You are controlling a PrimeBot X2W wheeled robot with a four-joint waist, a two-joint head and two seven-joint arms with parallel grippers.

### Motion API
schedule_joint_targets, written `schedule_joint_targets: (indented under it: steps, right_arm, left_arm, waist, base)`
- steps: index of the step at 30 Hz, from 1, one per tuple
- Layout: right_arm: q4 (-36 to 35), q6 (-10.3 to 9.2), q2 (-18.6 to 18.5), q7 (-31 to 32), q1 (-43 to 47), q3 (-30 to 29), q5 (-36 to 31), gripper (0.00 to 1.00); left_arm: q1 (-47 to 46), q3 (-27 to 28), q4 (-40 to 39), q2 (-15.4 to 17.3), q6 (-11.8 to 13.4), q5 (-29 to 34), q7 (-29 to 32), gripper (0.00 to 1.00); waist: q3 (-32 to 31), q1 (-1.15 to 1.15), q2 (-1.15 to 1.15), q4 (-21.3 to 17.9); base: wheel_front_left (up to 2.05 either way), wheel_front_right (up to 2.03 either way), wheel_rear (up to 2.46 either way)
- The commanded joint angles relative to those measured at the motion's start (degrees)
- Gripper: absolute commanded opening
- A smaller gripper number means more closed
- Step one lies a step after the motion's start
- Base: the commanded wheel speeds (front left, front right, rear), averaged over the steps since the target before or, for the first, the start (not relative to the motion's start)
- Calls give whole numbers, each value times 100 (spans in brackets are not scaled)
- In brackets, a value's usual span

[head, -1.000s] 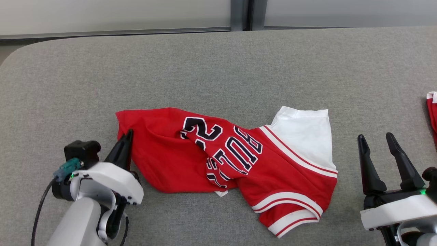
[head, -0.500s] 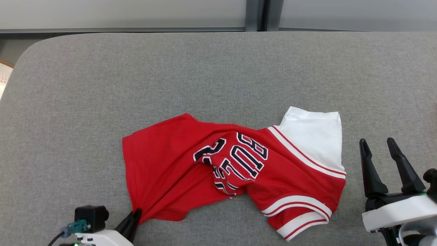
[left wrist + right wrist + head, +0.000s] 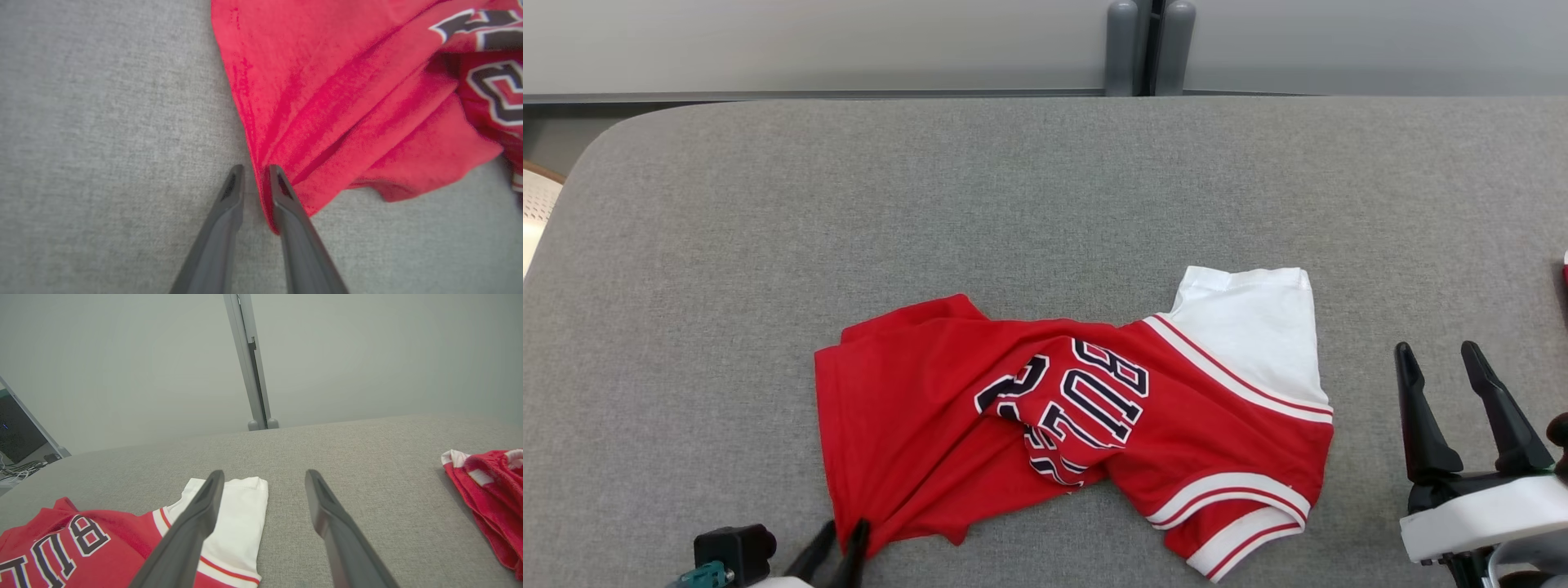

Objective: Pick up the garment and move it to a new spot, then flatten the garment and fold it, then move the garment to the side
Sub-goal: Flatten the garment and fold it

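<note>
Two garments were counted on the grey surface [image 3: 1013,188]: one red jersey [image 3: 907,425] with dark lettering and a white sleeve, laid crumpled near the middle, and one second red-and-white garment [image 3: 486,486] bunched at the far right, well apart from it. Two end effectors were seen: the left end effector [image 3: 255,168] was set at the jersey's near left corner, its fingers only narrowly parted, with the cloth's edge lying between them against one finger, while the right end effector [image 3: 1436,349] was held spread wide and empty, near the jersey's white sleeve on its right
</note>
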Motion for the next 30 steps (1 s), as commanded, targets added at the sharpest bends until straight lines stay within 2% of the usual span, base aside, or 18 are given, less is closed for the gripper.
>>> schedule_joint_targets:
  steps: [1,6,15,21,30]
  right_arm:
    - [-72,-2,-23,19,29,-43,-33,100]
    - [-227,-2,-32,104,90,-74,-98,100]
    - [-454,-2,19,222,171,-99,-242,100]
    - [-521,-2,33,305,255,-38,-306,100]
    - [-493,-2,29,310,277,-53,-256,100]
  left_arm:
    - [-43,93,-42,-51,127,116,-249,100]
    - [-302,252,-439,-185,393,463,-1003,100]
    - [-879,488,-946,-153,791,1071,-1889,100]
    - [-1049,394,-846,26,884,1375,-1838,100]
    - [-998,333,-591,37,880,1347,-1807,100]
  waist:
    - [-48,0,0,37]
    - [-204,0,0,69]
    - [-455,0,0,-3]
    - [-596,0,0,-140]
    - [-663,0,0,-210]
  base:
    - [0,0,0]
    - [0,0,0]
    - [0,0,0]
    - [0,0,0]
    - [0,0,0]
